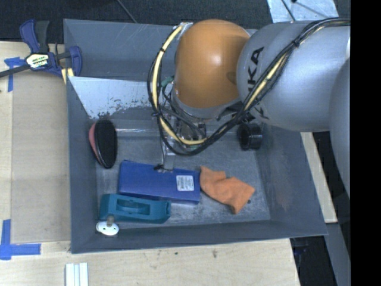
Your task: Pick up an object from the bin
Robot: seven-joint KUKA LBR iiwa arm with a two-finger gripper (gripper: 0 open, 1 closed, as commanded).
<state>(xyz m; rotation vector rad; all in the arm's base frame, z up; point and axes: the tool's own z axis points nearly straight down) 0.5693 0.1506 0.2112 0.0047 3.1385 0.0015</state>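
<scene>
My gripper [165, 157] hangs under the orange cover in the middle of the bin. Its tip is just above the top edge of a flat dark blue box [149, 183] with a white label. Whether it touches the box is unclear. An orange cloth [227, 190] lies crumpled right of the box. A teal plastic tool [134, 209] with a white round end [108, 227] lies in front of the box, against the bin's near wall.
A black oval brush with a red rim [103, 142] lies by the left wall. A small black cylinder [250, 136] stands at the right, partly under the arm. The arm and its cables cover the back of the bin.
</scene>
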